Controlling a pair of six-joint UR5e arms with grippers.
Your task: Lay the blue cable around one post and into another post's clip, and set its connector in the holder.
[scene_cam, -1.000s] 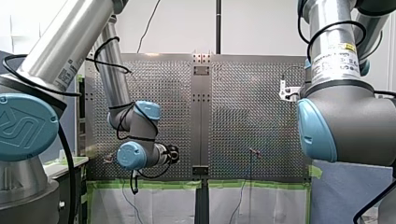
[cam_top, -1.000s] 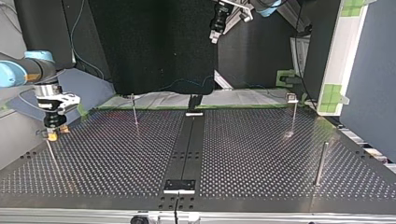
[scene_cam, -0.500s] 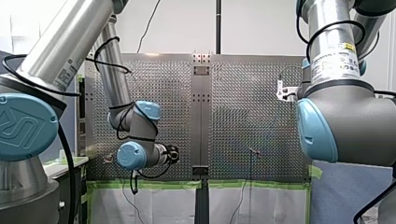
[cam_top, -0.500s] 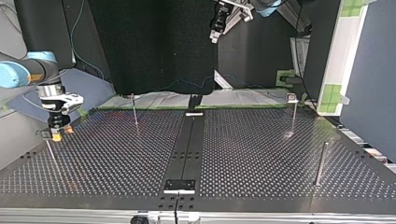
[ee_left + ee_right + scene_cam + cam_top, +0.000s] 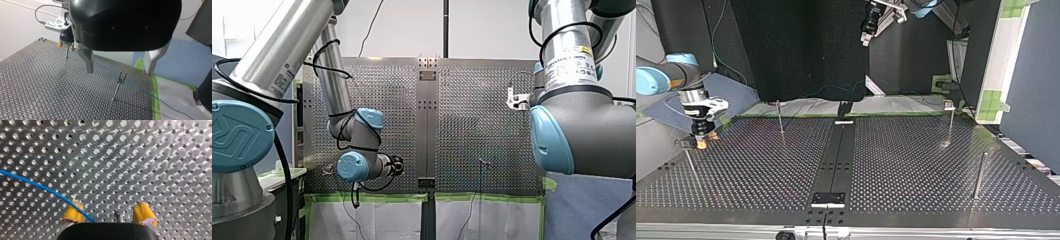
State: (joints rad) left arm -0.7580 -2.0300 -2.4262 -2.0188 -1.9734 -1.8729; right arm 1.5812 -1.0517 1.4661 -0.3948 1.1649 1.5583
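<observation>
"Two grippers. How do their fingers stand?"

"You see both spread. My right gripper [image 5: 110, 213] keeps its yellow pads [image 5: 73, 213] apart. The blue cable [image 5: 37, 185] runs past one pad toward the gripper's body, unpinched. My left gripper [image 5: 118, 72] hangs with metal fingers [image 5: 87, 60] wide, gripping nothing."

"Where does the cable lie?"

"Ahead of the left fingers, a post [image 5: 117, 90] carries it in its clip [image 5: 122, 78]. From there it leaves the perforated table [image 5: 37, 95] over green tape [image 5: 153, 100]."

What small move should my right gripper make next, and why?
Probably keep my right gripper open and back it away, leaving the blue cable where it lies: its yellow pads stand apart and the cable runs beside only one, so backing away should leave it in place.
</observation>
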